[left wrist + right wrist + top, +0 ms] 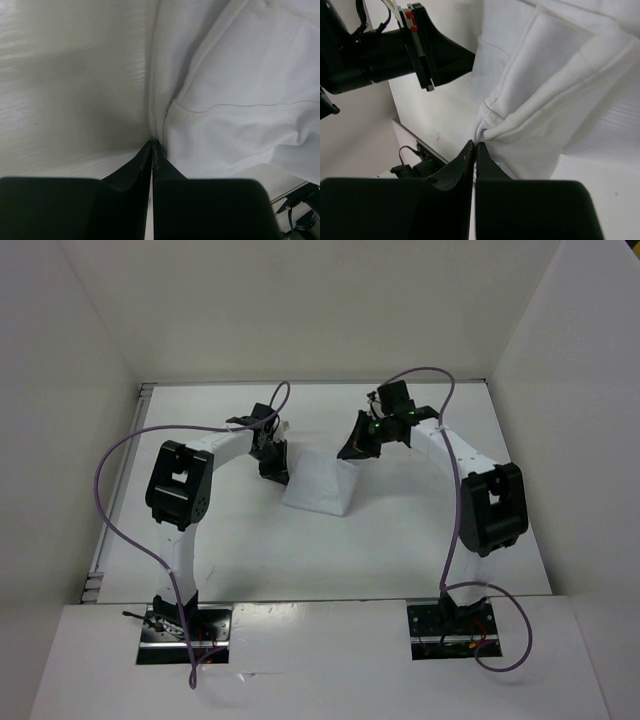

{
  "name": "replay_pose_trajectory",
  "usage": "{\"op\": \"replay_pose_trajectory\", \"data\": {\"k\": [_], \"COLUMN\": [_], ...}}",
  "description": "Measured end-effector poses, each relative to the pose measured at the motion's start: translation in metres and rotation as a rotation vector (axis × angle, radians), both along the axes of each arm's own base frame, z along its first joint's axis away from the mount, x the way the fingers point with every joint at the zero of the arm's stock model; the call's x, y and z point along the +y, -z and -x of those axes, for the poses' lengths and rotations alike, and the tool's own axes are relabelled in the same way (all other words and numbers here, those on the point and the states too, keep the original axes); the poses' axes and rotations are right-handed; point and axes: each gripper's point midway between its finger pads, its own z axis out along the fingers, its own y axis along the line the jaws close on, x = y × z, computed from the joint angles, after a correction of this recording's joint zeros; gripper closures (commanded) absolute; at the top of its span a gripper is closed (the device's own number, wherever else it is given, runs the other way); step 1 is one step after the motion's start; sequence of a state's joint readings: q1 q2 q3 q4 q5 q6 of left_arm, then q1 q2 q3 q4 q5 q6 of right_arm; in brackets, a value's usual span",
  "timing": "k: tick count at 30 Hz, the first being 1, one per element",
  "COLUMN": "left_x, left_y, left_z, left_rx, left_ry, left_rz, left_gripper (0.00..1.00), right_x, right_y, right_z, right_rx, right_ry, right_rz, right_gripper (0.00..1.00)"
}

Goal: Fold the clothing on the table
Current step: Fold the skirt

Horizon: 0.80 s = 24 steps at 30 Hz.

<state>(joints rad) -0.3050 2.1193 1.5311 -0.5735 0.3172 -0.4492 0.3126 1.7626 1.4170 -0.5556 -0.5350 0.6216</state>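
While left claw (151, 143) and right claw (473, 145) each pinch clothing (322, 487) edges, table (385, 545) spreads around.

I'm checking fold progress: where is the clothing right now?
In the top view the clothing lies centrally on the table, between the two arms' jaws, which pinch its left edge and upper-right corner.

Both arms have white links and chunky black joint housings (180, 485): the left arm (181, 555) at the left of the overhead frame, the right arm (450, 450) at the right. A thin purple cable (110, 510) runs alongside each to a dark base plate (185, 635) with reddish wiring near the bottom edge. The left gripper (275, 468) and right gripper (355, 445) are black. Close up, their fingers (125, 200) are smooth matte wedges tapering to thin tips. A small red part (409, 14) shows on a gripper body at the upper left of the right wrist view.
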Motion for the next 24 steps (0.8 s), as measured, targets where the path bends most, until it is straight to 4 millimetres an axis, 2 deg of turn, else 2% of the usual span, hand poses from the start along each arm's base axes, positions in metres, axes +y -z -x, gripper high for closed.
{"op": "replay_pose_trajectory", "data": {"k": [9, 16, 22, 23, 24], "left_x": [-0.010, -0.013, -0.013, -0.013, -0.013], "left_y": [0.001, 0.001, 0.000, 0.001, 0.001], "left_z": [0.004, 0.005, 0.006, 0.006, 0.006], "left_rx": [0.005, 0.005, 0.006, 0.006, 0.006], "left_ry": [0.022, 0.028, 0.030, 0.030, 0.030], "left_rz": [0.053, 0.074, 0.078, 0.078, 0.078], "left_gripper": [0.93, 0.93, 0.93, 0.93, 0.93], "right_x": [0.067, 0.098, 0.115, 0.117, 0.118], "right_y": [0.033, 0.060, 0.076, 0.079, 0.082], "right_z": [-0.003, -0.001, 0.003, 0.003, 0.004], "right_rx": [0.065, 0.115, 0.141, 0.146, 0.153], "right_ry": [-0.103, -0.148, -0.174, -0.177, -0.179], "right_rz": [0.002, 0.011, 0.012, 0.012, 0.014], "right_gripper": [1.00, 1.00, 1.00, 0.96, 0.77]}}
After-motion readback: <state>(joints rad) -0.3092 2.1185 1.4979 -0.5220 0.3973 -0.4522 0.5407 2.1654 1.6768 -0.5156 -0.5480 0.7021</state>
